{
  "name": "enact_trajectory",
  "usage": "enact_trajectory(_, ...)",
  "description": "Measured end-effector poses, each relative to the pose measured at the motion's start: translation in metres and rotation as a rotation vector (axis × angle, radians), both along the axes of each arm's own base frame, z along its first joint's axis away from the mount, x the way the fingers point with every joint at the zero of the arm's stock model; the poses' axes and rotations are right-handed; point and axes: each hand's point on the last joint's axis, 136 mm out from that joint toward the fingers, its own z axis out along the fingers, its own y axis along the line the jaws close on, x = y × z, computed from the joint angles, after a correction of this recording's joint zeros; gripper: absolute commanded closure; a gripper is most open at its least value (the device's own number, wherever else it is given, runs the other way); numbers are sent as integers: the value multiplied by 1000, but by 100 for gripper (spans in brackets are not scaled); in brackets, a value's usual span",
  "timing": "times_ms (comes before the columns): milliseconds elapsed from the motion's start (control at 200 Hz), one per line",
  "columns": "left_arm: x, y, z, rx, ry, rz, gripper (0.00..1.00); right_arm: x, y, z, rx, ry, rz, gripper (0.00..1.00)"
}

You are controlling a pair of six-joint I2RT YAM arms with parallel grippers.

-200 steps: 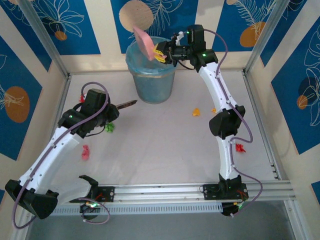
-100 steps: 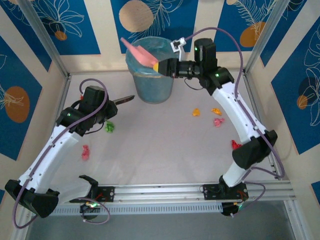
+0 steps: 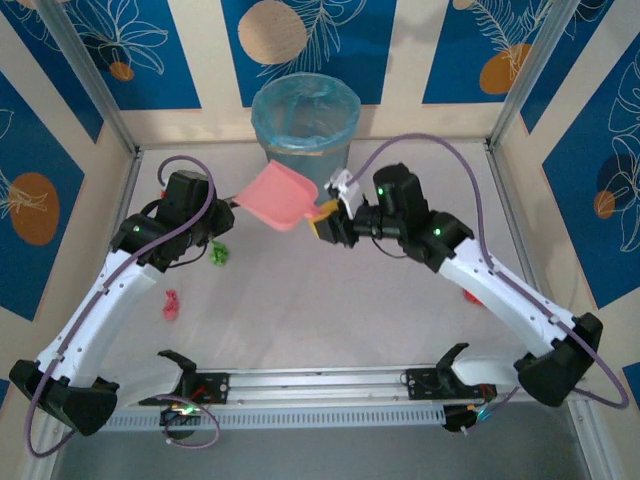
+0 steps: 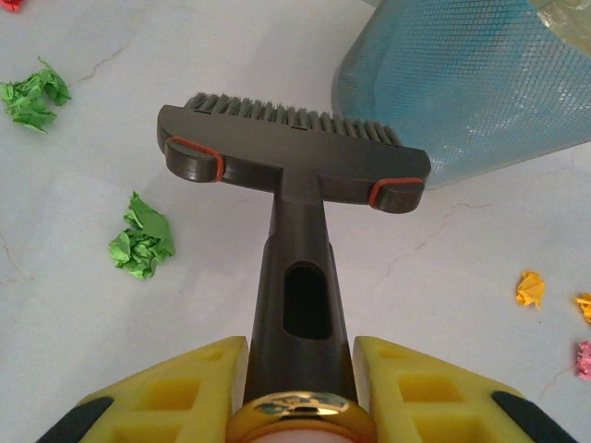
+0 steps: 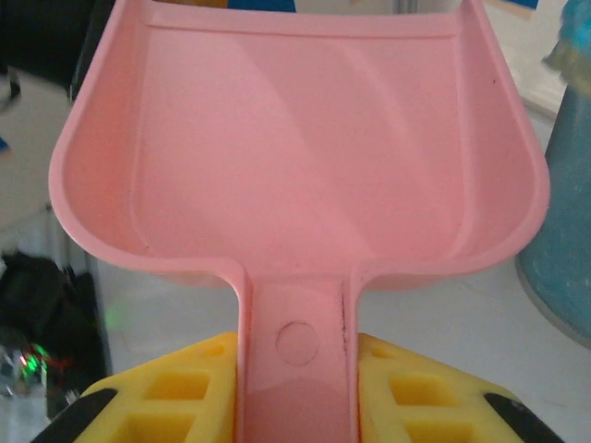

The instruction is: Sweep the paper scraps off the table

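Two green paper scraps (image 4: 140, 242) lie on the tabletop (image 4: 434, 305) to the left of the brush head (image 4: 291, 166), whose handle, clamped in the left gripper (image 4: 297, 386), points at the bin (image 4: 462, 83), so that arm is nearer than the right gripper (image 5: 294, 378), clamped on the pink dustpan (image 5: 295, 138) in the air.

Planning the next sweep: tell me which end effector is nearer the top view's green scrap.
Left. The left end effector, holding the brush, is just beyond the green scrap; the right end effector holds the dustpan farther right.

No text, label or number can be read anywhere.
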Motion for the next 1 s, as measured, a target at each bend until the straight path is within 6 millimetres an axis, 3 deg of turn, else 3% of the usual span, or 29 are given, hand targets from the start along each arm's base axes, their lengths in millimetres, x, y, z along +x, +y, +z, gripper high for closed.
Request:
enact_trajectory(295, -5, 5, -1, 14, 10, 10, 100, -36, -13, -59, -200, -123, -32, 100)
enact_trajectory(555, -10, 14, -1, 30, 19, 29, 100, -64, -15, -129, -377, -139, -24, 100)
enact_trajectory(815, -13, 19, -5, 40, 39, 45, 100, -68, 3, -196, -520, -86, -14, 100)
enact_trajectory(1000, -16, 22, -8, 39, 59, 58, 100, -69, 13, -231, -585, -46, -11, 100)
